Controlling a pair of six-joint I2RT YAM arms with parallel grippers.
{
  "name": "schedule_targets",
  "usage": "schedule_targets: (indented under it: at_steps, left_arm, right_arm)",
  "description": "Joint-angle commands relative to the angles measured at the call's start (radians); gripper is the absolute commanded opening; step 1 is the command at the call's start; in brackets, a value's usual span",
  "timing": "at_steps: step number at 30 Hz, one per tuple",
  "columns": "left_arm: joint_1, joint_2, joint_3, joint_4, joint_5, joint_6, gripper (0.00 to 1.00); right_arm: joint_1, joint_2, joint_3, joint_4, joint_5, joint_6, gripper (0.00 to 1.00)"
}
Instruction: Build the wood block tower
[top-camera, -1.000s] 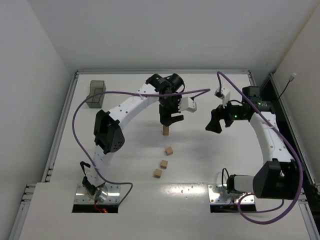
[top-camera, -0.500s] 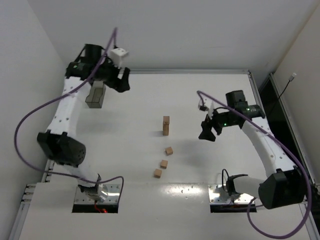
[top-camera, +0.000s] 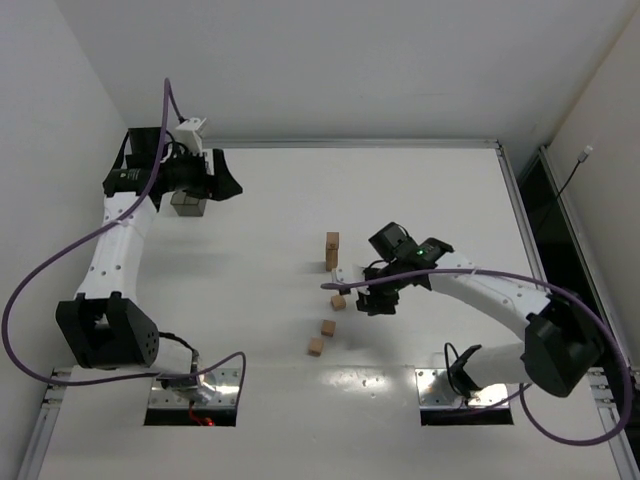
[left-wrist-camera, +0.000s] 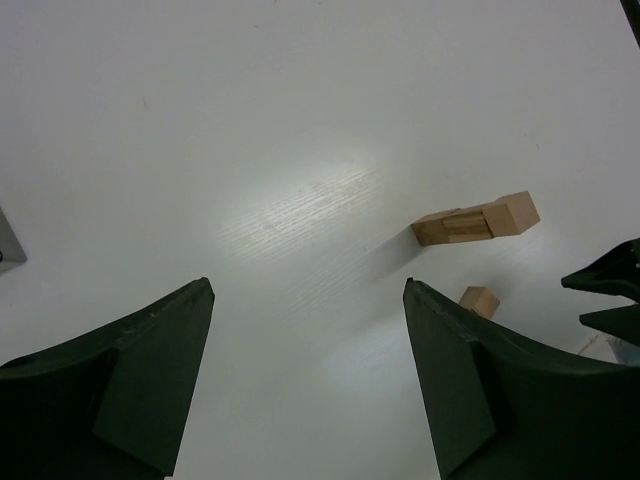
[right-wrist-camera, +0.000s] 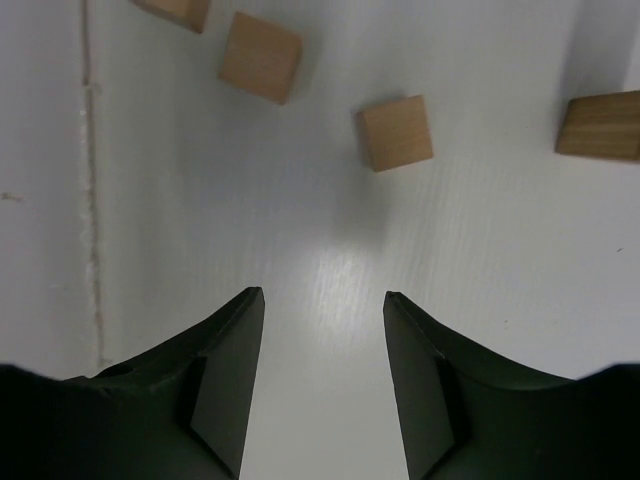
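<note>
**Right arm low by the loose cubes; left arm out beside the tray**

Top view. The tower (top-camera: 332, 250) stands upright near the middle of the bench (top-camera: 450, 190). It is one cube wide and a few cubes high; the exact count is not clear. Three loose wood blocks (top-camera: 328, 328) lie flat on the bench in a short line running from the tower toward 6 o'clock. Each is apart from its neighbours and none touches the tower.

Right end effector (right-wrist-camera: 322, 297): low over the bench at about 4 o'clock of the tower, just beside the loose block nearest the tower (top-camera: 338, 301). The right wrist view shows the two fingers apart with bare bench between them and nothing gripped. In that view the same block lies ahead of the fingertips toward 1 o'clock, not between them. Two more cubes lie toward 11 o'clock, and the tower's base shows at the right edge.

Left end effector (left-wrist-camera: 308, 285): far out at 10 o'clock of the bench, well apart from the tower and just beside the grey tray (top-camera: 188, 204). The fingers are spread wide with nothing between them. The left wrist view looks across bare bench to the tower and one loose cube near it.
</note>
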Motion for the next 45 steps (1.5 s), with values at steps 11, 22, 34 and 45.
schedule_targets:
  at_steps: [11,22,34,45]
  left_arm:
    - [0.038,0.050,-0.047,0.064,0.095,-0.006,0.74]
    - [0.047,0.071,-0.047,0.073,0.126,-0.006,0.74]
    - [0.056,0.100,-0.047,0.073,0.155,0.004,0.74]
    - [0.056,0.119,-0.037,0.073,0.166,0.013,0.75]
  right_arm:
    - [0.098,0.259,0.118,0.241,0.051,0.001,0.49]
    - [0.127,0.371,0.216,0.188,0.039,-0.019,0.50]
    - [0.147,0.466,0.296,0.087,0.028,-0.050,0.52]
    - [0.156,0.495,0.314,0.074,0.057,-0.050,0.40]
